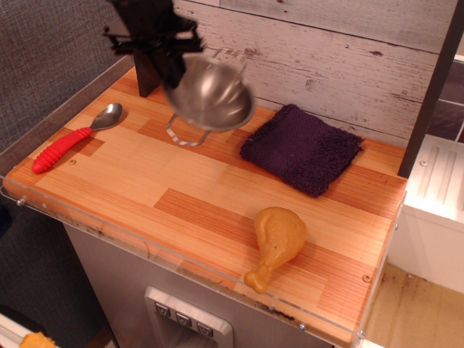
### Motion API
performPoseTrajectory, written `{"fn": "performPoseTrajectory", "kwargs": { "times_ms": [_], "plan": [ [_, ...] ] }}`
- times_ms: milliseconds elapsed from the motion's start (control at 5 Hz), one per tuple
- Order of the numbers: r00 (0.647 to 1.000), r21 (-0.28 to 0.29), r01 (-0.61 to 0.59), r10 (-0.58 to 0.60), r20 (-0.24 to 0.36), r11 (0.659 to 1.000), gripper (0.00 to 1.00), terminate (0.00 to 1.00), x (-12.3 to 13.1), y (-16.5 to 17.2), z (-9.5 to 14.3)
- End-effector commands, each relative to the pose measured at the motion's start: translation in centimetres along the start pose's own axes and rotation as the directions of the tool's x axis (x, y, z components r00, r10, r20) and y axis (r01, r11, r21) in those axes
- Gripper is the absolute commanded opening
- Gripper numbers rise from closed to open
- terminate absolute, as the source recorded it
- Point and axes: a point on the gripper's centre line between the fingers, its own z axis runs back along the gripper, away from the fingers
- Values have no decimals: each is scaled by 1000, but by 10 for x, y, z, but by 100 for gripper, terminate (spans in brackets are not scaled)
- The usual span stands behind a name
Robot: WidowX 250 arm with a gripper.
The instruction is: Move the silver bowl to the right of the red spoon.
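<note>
The silver bowl (210, 94) hangs tilted in the air over the back left of the wooden table, its open inside facing me, one wire handle dangling below. My gripper (170, 61) is shut on its left rim; the fingers are blurred and dark. The red spoon (72, 138) lies flat at the left edge of the table, red handle toward the front, metal scoop toward the back. The bowl is to the right of the spoon and above the table, not touching it.
A purple cloth (303, 148) lies bare at the back right. A yellow toy chicken drumstick (275, 243) lies near the front edge. A dark post (145, 69) stands at the back left behind the gripper. A plank wall runs along the back.
</note>
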Motion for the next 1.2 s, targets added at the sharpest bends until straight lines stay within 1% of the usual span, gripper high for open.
{"fn": "performPoseTrajectory", "kwargs": {
  "times_ms": [0, 200, 400, 600, 800, 1000],
  "plan": [
    [999, 59, 42, -41, -14, 997, 0, 0, 7, 26, -5],
    [997, 104, 59, -54, -50, 993, 0, 0, 6, 39, -10],
    [997, 124, 50, -41, -72, 991, 0, 0, 4, 58, -14],
    [996, 119, 19, -9, -84, 993, 0, 0, -2, 72, -16],
    [991, 116, 18, -3, -131, 993, 0, 0, -13, 80, -19],
    [989, 82, -17, 28, -145, 996, 0, 0, -25, 85, -20]
  ]
}}
